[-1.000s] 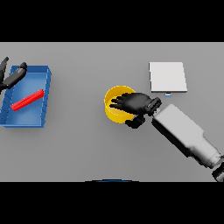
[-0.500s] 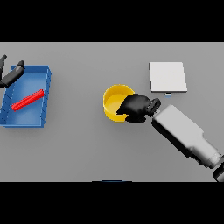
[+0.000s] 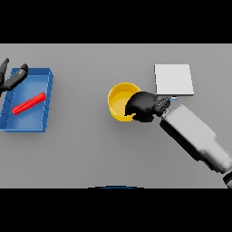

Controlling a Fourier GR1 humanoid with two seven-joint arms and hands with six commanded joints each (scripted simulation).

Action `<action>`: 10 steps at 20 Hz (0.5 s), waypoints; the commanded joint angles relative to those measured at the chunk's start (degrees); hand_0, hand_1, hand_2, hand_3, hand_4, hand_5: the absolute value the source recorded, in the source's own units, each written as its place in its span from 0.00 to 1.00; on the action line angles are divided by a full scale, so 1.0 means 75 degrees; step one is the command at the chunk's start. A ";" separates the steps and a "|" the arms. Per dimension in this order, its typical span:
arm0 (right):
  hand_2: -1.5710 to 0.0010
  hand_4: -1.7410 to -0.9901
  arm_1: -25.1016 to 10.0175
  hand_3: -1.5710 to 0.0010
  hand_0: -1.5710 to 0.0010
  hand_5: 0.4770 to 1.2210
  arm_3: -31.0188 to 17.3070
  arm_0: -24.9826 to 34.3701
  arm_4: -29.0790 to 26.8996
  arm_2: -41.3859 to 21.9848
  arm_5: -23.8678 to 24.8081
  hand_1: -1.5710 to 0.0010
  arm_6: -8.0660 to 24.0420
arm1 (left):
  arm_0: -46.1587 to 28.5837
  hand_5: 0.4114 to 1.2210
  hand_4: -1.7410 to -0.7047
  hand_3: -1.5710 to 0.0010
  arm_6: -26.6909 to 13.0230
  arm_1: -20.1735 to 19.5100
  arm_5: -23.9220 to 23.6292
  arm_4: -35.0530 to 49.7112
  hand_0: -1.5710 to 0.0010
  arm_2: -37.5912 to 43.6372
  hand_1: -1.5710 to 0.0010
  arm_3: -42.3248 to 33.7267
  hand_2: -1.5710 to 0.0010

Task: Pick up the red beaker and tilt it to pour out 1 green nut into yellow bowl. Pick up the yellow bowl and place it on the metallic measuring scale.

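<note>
The right hand (image 3: pixel 144 107) curls over the round yellow bowl's (image 3: pixel 118 100) right rim, near the flat metallic scale (image 3: pixel 174 79). Bare grey table (image 3: pixel 81 145) surrounds them. The left hand (image 3: pixel 10 79), fingers loose, sits at the blue tray's (image 3: pixel 47 102) corner

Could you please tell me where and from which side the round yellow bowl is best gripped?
Grip the round yellow bowl at its thin upright rim on the right side, nearest the right hand, whose fingers already curl over that edge. The open top lets fingers reach inside.

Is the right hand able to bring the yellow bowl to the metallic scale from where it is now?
Probably yes. The right hand is curled over the near-right rim of the yellow bowl, and the metallic scale lies just beyond it to the right, with only bare table between them.
</note>
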State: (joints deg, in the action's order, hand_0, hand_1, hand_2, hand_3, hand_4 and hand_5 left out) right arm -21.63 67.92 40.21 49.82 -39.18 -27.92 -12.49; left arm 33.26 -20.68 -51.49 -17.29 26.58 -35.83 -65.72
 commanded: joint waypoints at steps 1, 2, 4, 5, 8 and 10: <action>0.15 0.01 -0.0123 0.15 0.01 0.99 0.0162 -0.0057 -0.0079 0.0085 -0.0098 0.02 0.0013 | -0.0046 0.35 0.99 1.00 0.0099 0.0026 -0.0014 -0.0007 1.00 0.0006 1.00 0.0040 1.00; 0.14 0.01 -0.0235 0.16 0.01 0.99 0.0311 -0.0044 -0.0183 0.0217 -0.0237 0.01 0.0066 | -0.0065 0.35 0.98 1.00 0.0066 -0.0022 -0.0023 0.0015 1.00 0.0028 1.00 -0.0008 1.00; 0.10 0.01 -0.0347 0.20 0.01 1.00 0.0629 -0.0006 -0.0312 0.0382 -0.0412 0.01 0.0214 | -0.0004 0.35 0.98 1.00 0.0023 -0.0017 0.0031 0.0004 1.00 0.0015 1.00 0.0032 1.00; 0.09 0.00 -0.0414 0.22 0.01 1.00 0.0764 0.0025 -0.0358 0.0484 -0.0451 0.01 0.0287 | -0.0015 0.35 0.98 1.00 0.0088 -0.0041 0.0070 -0.0005 1.00 0.0013 1.00 0.0026 1.00; 0.07 0.00 -0.0700 0.25 0.00 1.00 0.1024 -0.0026 -0.0348 0.0757 -0.0372 0.00 0.0516 | 0.0003 0.34 0.99 1.00 -0.0027 -0.0012 0.0037 -0.0047 1.00 -0.0046 1.00 -0.0016 1.00; 0.05 0.00 -0.0785 0.26 0.00 1.00 0.1172 -0.0074 -0.0370 0.0853 -0.0368 0.00 0.0620 | -0.0019 0.34 0.99 1.00 0.0007 -0.0070 0.0032 -0.0027 1.00 -0.0020 1.00 -0.0100 1.00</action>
State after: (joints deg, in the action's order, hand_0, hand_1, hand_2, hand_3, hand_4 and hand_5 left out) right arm -27.53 76.72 39.66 47.05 -32.79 -30.70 -7.87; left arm 33.12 -20.62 -52.02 -17.06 26.37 -35.97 -66.46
